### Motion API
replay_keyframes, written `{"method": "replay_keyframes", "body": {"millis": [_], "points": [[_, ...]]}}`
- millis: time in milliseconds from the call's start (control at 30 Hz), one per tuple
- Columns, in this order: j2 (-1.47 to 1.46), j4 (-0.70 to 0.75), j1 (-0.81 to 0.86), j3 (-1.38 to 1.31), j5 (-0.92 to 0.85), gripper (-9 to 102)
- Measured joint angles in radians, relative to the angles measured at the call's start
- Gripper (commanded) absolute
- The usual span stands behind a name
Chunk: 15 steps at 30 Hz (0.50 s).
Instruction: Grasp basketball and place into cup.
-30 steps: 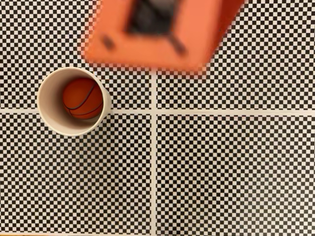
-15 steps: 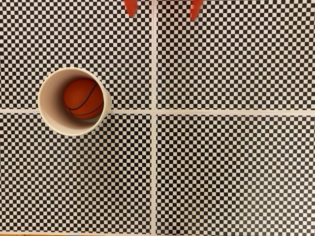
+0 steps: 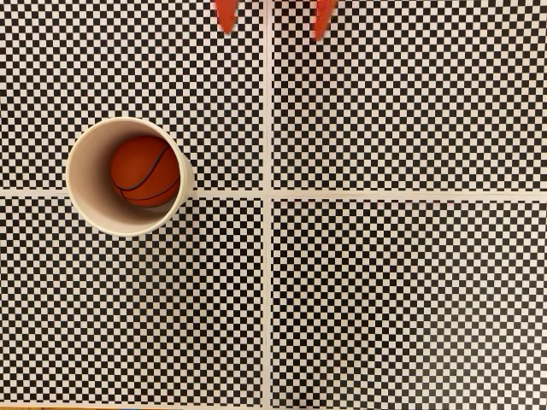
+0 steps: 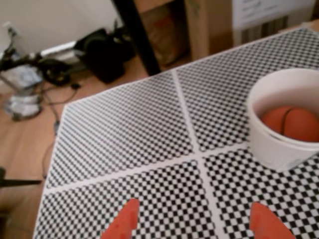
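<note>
The orange basketball (image 3: 144, 171) with black seams lies inside the cream-white cup (image 3: 85, 166), which stands upright on the left of the checkered table in the fixed view. The wrist view shows the same cup (image 4: 271, 142) at the right edge with the basketball (image 4: 294, 123) in it. My gripper (image 3: 273, 17) is at the top edge of the fixed view, well away from the cup, its two orange fingertips (image 3: 225, 13) spread apart with nothing between them. From the wrist camera, the gripper (image 4: 197, 221) enters from the bottom edge, open and empty.
A black-and-white checkered mat (image 3: 385, 290) with white cross lines covers the table. Beyond the table's far edge the wrist view shows a wooden floor with cables (image 4: 30, 74), a dark post (image 4: 134, 30) and a wooden furniture leg (image 4: 197, 25).
One second ago the blurred orange arm filled the top of the fixed view; it has since pulled back toward the top edge, leaving just the fingertips. Ball and cup have not moved.
</note>
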Motion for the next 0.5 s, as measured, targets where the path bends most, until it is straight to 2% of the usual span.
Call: {"method": "replay_keyframes", "body": {"millis": [367, 500], "points": [[0.112, -0.074, 0.014, 0.17, -0.02, 26], [0.112, -0.158, 0.026, 0.232, -0.023, 25]]}}
